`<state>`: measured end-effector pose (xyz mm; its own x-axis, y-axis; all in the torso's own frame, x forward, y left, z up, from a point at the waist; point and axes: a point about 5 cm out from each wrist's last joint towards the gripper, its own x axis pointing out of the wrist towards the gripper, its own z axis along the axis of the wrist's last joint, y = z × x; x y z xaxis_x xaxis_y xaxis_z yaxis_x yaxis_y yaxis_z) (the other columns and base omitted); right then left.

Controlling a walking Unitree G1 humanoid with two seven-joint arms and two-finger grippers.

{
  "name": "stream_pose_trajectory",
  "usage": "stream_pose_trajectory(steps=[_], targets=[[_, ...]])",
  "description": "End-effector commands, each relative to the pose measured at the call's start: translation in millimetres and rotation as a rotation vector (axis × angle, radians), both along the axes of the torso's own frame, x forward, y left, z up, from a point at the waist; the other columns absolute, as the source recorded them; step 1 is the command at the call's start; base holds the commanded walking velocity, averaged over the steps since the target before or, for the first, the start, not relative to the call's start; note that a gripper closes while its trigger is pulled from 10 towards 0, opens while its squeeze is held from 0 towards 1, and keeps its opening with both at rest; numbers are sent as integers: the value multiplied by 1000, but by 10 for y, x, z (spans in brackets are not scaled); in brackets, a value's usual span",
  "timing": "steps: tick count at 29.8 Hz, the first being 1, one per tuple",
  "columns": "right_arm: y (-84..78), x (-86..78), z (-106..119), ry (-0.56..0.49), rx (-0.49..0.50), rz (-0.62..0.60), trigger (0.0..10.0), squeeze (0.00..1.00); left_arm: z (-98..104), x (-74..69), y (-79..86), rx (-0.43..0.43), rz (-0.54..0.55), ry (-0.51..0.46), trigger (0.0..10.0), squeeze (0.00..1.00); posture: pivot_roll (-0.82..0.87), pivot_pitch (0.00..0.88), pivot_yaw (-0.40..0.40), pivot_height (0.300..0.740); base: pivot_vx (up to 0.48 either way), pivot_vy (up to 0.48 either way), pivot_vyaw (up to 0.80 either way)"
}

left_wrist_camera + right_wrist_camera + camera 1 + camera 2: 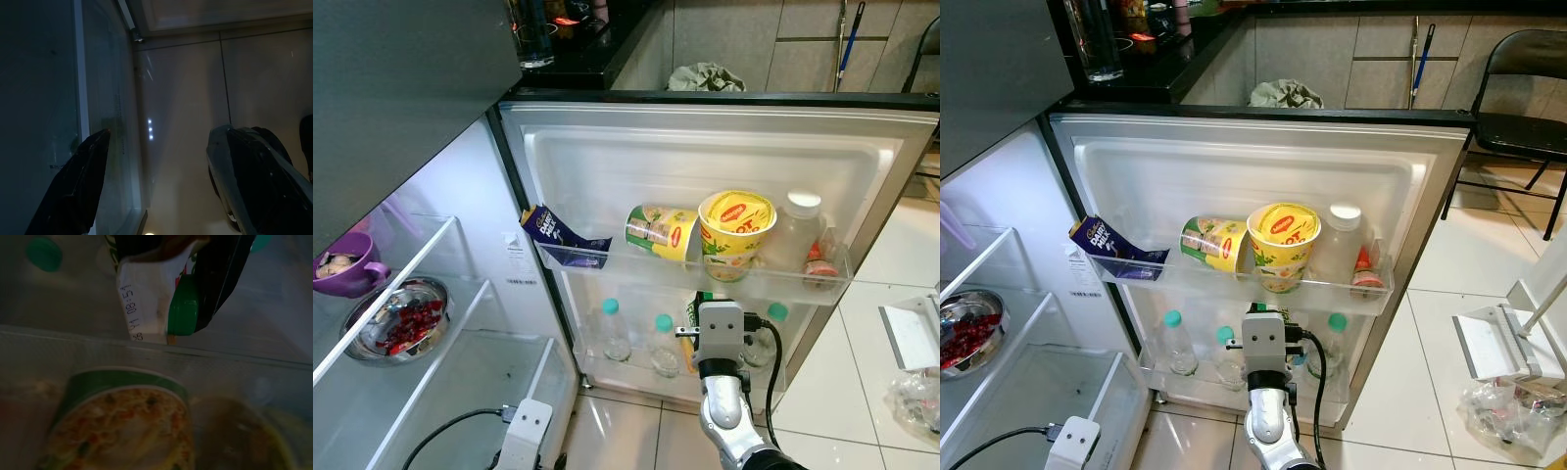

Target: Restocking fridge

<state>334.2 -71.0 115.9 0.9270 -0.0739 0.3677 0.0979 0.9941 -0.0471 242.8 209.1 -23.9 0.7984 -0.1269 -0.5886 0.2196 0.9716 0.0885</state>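
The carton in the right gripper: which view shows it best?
The right wrist view: the carton shows close, with its green cap and printed date, held between the black fingers. In both eye views the right gripper and wrist hide most of it, before the lower door shelf. The left wrist view looks at floor.

The upper door shelf (695, 277), just above the right gripper (697, 311), carries a purple chocolate wrapper (551, 233) far to the gripper's left, a noodle cup on its side (661, 231), an upright yellow noodle cup (735, 233) directly above the gripper, then a white-capped jar (797, 231) and a small red-capped bottle (818, 262) to its right. The lower door shelf (636, 377) around the gripper holds teal-capped bottles (612, 331).
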Motion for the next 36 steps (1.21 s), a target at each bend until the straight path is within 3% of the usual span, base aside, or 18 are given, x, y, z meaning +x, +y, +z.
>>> stream_pose_trajectory(steps=[1,6,11,12,13,14,15,16,25,26,27,29,36], targets=[[92,12,35,8,30,-14,10000,0,-56,-82,52,17,9,36,10000,0,-13,238,54,626,0,0,0],[77,38,-20,69,15,-29,10000,0,-55,-80,50,17,11,34,10000,0,-13,237,53,626,0,0,0],[94,25,-15,54,6,-7,10000,0,-58,-88,51,17,14,33,10000,0,-11,235,49,626,0,0,0],[99,22,-10,46,3,-3,10000,275,-59,-90,53,17,14,33,10000,0,-11,235,49,626,0,0,0],[99,22,-10,46,3,-3,10000,275,-59,-90,53,17,14,33,10000,0,-11,235,49,626,0,0,0],[101,20,-7,41,1,-1,10000,522,-60,-92,54,18,15,33,10000,0,-10,235,48,626,0,0,0],[102,18,-6,39,0,-1,10000,584,-61,-94,54,18,16,33,10000,0,-10,234,47,626,0,0,0],[102,16,-5,35,-5,-2,10000,1000,-62,-96,55,18,16,33,10000,0,-10,233,47,626,0,0,0],[98,4,-40,49,-19,-12,10000,1000,-66,-101,58,20,15,34,10000,0,-10,227,47,626,0,0,0],[98,1,-51,53,-29,-13,10000,224,-65,-99,58,20,15,34,10000,0,-11,225,48,626,0,0,0],[98,1,-51,53,-29,-13,10000,224,-65,-99,58,20,15,34,10000,0,-11,225,48,626,0,0,0],[92,0,-78,70,-51,-22,10000,0,-64,-95,59,21,14,34,10000,0,-11,224,48,626,0,0,0],[54,20,-51,57,-56,-41,10000,0,-63,-89,59,23,15,32,10000,0,-10,216,41,626,0,0,0]])
